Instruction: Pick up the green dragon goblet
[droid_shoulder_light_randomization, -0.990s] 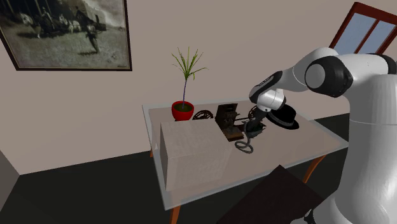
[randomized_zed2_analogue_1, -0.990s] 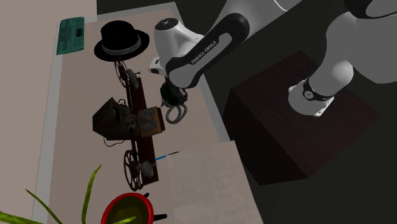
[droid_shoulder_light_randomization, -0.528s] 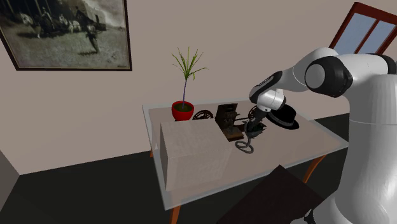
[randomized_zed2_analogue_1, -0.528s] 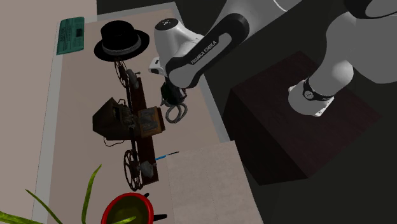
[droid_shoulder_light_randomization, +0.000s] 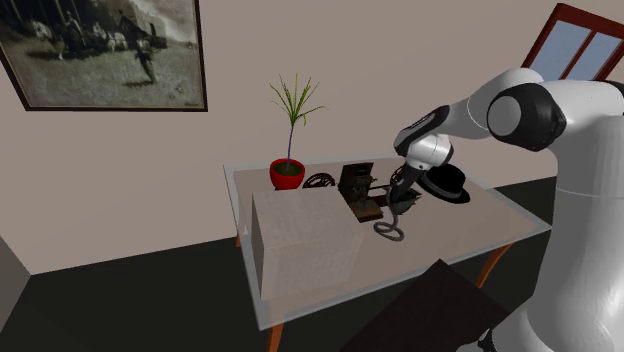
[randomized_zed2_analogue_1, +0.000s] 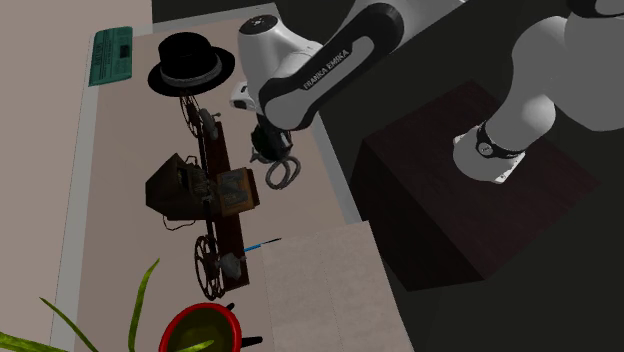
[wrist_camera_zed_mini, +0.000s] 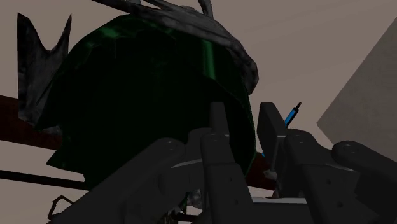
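Clearly the gripper (wrist_camera_zed_mini: 247, 118) has its two black fingers (wrist_camera_zed_mini: 219, 130) closed on the green dragon goblet (wrist_camera_zed_mini: 140, 95). In the wrist view the dark green wall of the bowl fills the narrow gap between them, one finger on each side of it. Grey, jagged dragon-like trim runs along the bowl's edge and down its far side.

From the shoulder view the gripper (droid_shoulder_light_randomization: 401, 188) points down over the table (droid_shoulder_light_randomization: 450, 230), and the goblet (droid_shoulder_light_randomization: 398, 207) hangs right under it, between a dark brown machine with reels (droid_shoulder_light_randomization: 358, 190) and a black hat (droid_shoulder_light_randomization: 445, 184). A grey looped part of the goblet reaches down toward the tabletop – whether it touches the surface I cannot tell.

The second exterior view looks down from above. The gripper (randomized_zed2_analogue_1: 262, 152) and goblet (randomized_zed2_analogue_1: 278, 170) sit near the table (randomized_zed2_analogue_1: 110, 200) edge that faces the dark stand (randomized_zed2_analogue_1: 460, 190), just beside the reel machine (randomized_zed2_analogue_1: 205, 190). The hat (randomized_zed2_analogue_1: 190, 64) lies toward that view's top, with a flat green board (randomized_zed2_analogue_1: 113, 55) near it.

A thin blue pen (randomized_zed2_analogue_1: 262, 243) lies between the machine and a pale box (randomized_zed2_analogue_1: 320, 275); it also shows beyond the fingers in the wrist view (wrist_camera_zed_mini: 291, 114). A red pot with a green plant (randomized_zed2_analogue_1: 200, 328) stands at the far end of the machine – at the back of the table in the shoulder view (droid_shoulder_light_randomization: 287, 172), behind the pale box (droid_shoulder_light_randomization: 300, 240).
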